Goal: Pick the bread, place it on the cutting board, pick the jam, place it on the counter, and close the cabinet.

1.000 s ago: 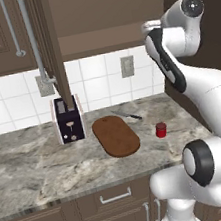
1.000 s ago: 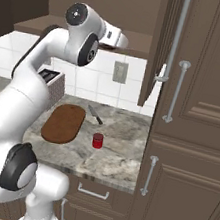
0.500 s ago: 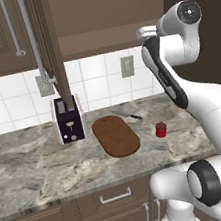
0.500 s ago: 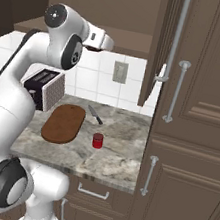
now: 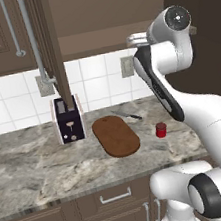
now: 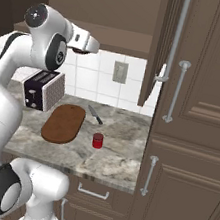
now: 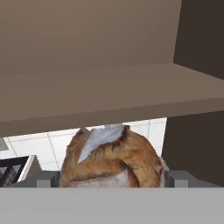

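Tan bread (image 7: 111, 159) sits gripped in the wide-set end effector (image 7: 113, 178).

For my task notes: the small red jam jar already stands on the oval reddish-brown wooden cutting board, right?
Not quite. The small red jam jar stands on the grey-beige marbled counter, beside the oval reddish-brown wooden cutting board and apart from it, as the left base view shows.

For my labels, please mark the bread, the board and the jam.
bread (image 7: 111, 159): hand view, crust middle.
board (image 5: 116, 135): left base view, top face.
jam (image 5: 160, 130): left base view, jar side.
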{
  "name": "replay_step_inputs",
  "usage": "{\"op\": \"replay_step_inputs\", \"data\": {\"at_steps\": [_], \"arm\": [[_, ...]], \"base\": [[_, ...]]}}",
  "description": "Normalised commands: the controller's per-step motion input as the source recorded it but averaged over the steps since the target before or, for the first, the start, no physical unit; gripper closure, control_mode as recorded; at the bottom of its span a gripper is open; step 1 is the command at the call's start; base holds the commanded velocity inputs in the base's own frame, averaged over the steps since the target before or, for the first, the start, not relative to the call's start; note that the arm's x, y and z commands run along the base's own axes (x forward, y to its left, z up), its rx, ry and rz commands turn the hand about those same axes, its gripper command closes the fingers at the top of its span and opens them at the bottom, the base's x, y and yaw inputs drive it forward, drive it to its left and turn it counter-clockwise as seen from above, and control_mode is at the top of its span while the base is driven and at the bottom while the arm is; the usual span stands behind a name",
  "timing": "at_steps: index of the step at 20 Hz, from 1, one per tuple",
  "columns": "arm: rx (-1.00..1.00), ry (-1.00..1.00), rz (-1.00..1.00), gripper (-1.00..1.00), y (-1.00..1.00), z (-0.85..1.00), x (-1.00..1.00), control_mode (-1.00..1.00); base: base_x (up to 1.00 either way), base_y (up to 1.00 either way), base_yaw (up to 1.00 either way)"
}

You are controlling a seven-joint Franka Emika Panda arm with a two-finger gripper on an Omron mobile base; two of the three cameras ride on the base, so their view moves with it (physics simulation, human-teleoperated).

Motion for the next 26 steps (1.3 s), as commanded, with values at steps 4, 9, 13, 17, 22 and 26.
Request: {"op": "replay_step_inputs", "data": {"at_steps": [4, 9, 13, 17, 22, 26], "arm": [[0.00, 0.10, 0.00, 1.00, 0.22, 0.00, -0.03, -1.00], [0.00, 0.12, 0.00, 1.00, 0.14, 0.00, -0.01, -1.00], [0.00, 0.10, 0.00, 1.00, 0.07, -0.05, 0.00, -1.00], [0.00, 0.08, 0.00, 1.00, 0.01, -0.11, -0.01, -1.00], [0.01, 0.06, 0.00, 1.00, 0.00, -0.15, 0.00, -1.00], [0.04, 0.03, 0.00, 1.00, 0.00, -0.18, 0.00, -1.00]], "base": [[0.00, 0.00, 0.00], [0.00, 0.00, 0.00], [0.00, 0.00, 0.00], [0.00, 0.00, 0.00], [0.00, 0.00, 0.00], [0.00, 0.00, 0.00]]}}
